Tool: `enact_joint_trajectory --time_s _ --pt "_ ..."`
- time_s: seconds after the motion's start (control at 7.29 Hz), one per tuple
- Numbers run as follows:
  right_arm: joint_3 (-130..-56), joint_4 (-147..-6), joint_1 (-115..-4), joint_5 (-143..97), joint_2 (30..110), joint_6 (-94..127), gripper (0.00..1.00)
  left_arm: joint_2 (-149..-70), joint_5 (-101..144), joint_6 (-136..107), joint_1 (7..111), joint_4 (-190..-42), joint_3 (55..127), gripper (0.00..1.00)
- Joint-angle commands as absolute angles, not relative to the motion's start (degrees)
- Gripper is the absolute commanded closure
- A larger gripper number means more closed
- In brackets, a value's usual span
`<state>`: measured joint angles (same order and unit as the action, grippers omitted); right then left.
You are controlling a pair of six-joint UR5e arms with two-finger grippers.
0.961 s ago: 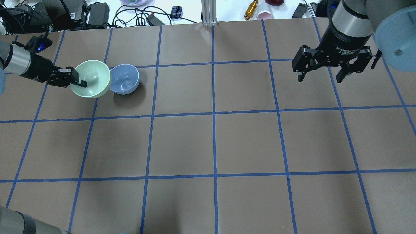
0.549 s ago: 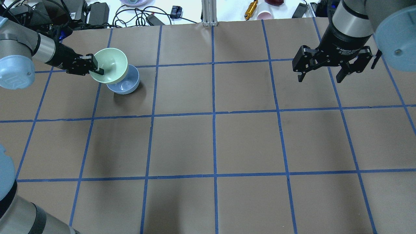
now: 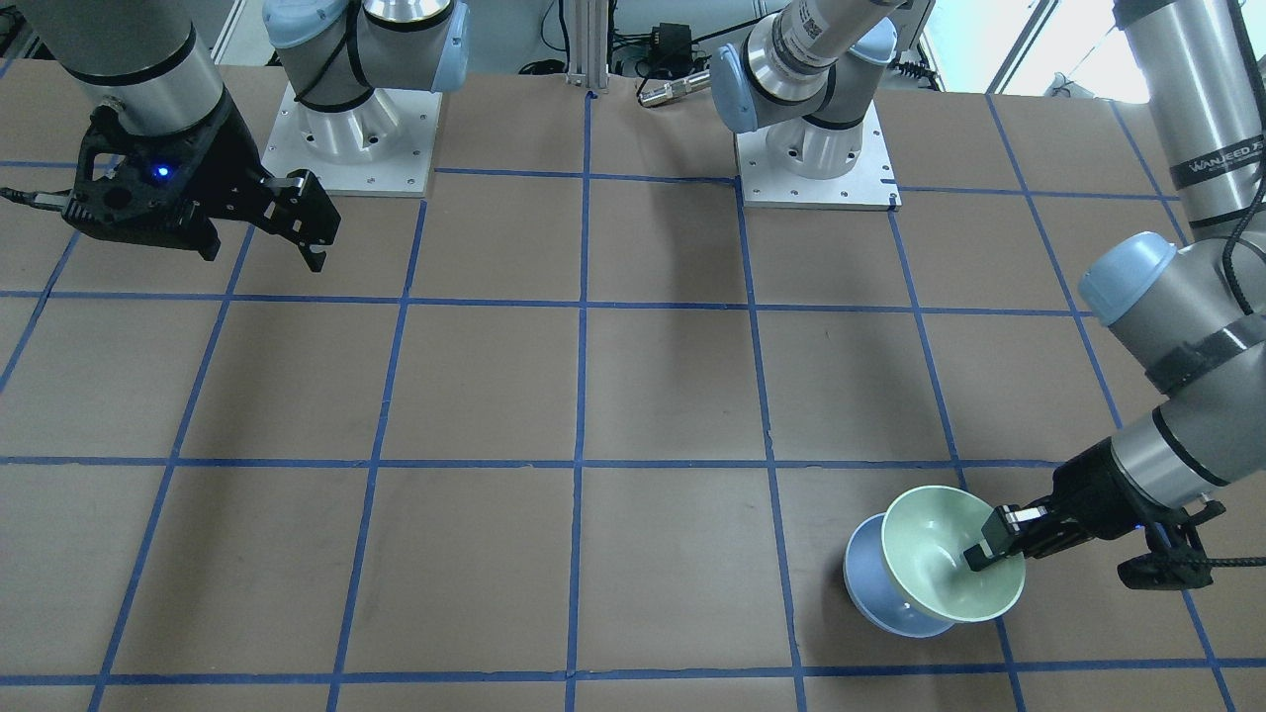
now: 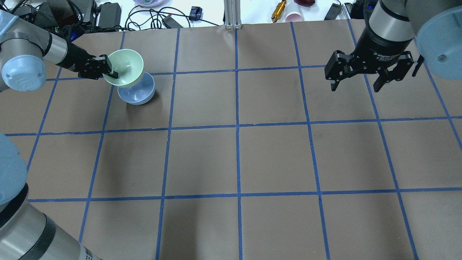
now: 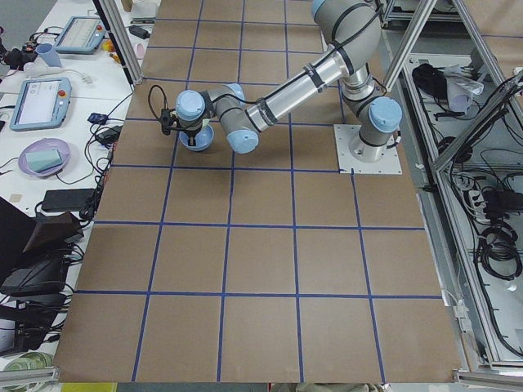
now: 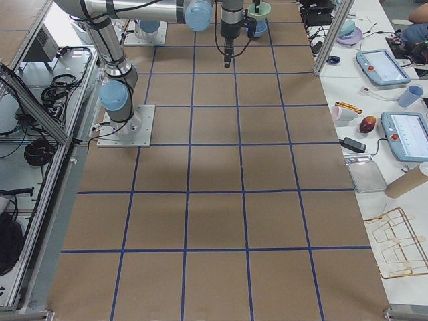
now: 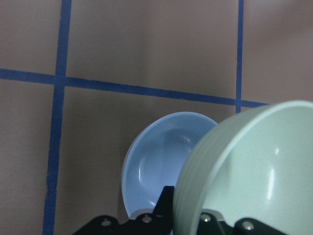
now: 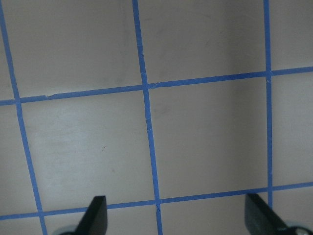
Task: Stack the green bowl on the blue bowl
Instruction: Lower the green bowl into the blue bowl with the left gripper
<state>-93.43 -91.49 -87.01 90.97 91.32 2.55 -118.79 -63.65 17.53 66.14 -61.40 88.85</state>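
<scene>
Green bowl [image 4: 126, 66]: tilted in the air, partly over the blue bowl [image 4: 139, 95].
Left gripper [image 4: 110, 72]: clamped on its rim.
Right gripper [image 4: 355, 86]: spread wide, idle.
Your move: centre and level it, lower gently, then let go.

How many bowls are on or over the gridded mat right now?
2. The green bowl is clamped by its rim in the left gripper, tilted, partly over the blue bowl, which sits on the mat. None seems hidden.

Silver arm links [image 3: 1172, 453] are joined by pale blue caps [image 3: 1128, 267]. The black right gripper [image 4: 355, 87] is marked with white collar lettering [image 4: 386, 55]; a blue light [image 3: 161, 173] is shown on it, upper left of the front-facing view.
</scene>
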Motion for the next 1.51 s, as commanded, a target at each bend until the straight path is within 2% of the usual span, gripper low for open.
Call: enact_joint_trajectory --time_s 0.0,0.55,0.69,0.82,0.96,1.1,1.37 --pt "-93.4 -91.5 -87.0 91.0 91.3 2.5 0.0 -119.9 -63.8 17.7 66.2 -61.0 88.7 1.0" --pt "-93.4 -91.5 -87.0 91.0 91.3 2.5 0.0 -121.0 -63.8 17.8 66.4 -60.9 88.8 0.98" --pt "-93.4 -91.5 -87.0 91.0 91.3 2.5 0.0 -121.2 -63.9 17.9 66.3 -60.9 88.8 0.93" --pt "-93.4 -91.5 -87.0 91.0 91.3 2.5 0.0 -121.2 -63.9 17.6 66.4 -60.9 88.8 0.72" --pt "-93.4 -91.5 -87.0 91.0 91.3 2.5 0.0 -121.1 -63.8 15.8 66.4 -60.9 88.8 0.25" --pt "-93.4 -91.5 -87.0 91.0 91.3 2.5 0.0 -121.1 -63.8 14.8 66.4 -60.8 88.7 0.0" --pt "-93.4 -91.5 -87.0 91.0 91.3 2.5 0.0 -119.5 -64.0 14.4 66.4 -61.3 88.1 0.0"
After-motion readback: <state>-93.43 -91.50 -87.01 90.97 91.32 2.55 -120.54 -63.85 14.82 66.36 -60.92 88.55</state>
